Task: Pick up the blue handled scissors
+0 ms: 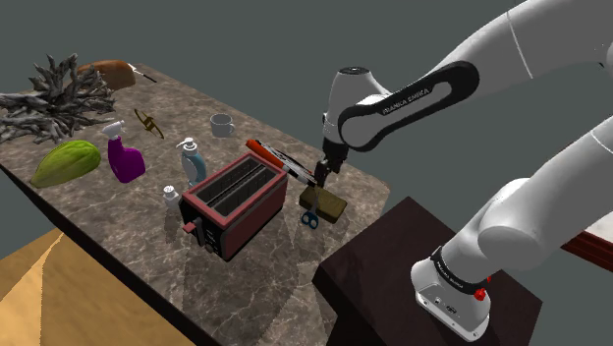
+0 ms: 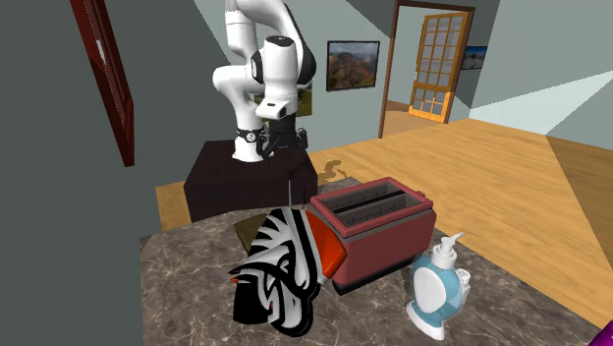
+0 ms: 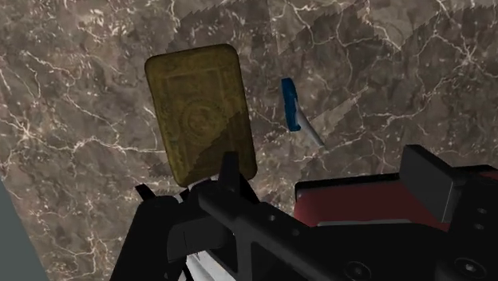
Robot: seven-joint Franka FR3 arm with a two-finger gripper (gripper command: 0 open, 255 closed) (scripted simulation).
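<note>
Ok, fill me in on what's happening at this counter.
A white arm is reaching over a marble counter crowded with household things. Its gripper hangs above the counter near the end of a red toaster, looking down on an olive slab. The blue-handled scissors stand upright on the counter beside that slab, apart from the gripper. Nothing has been picked up yet.
</note>
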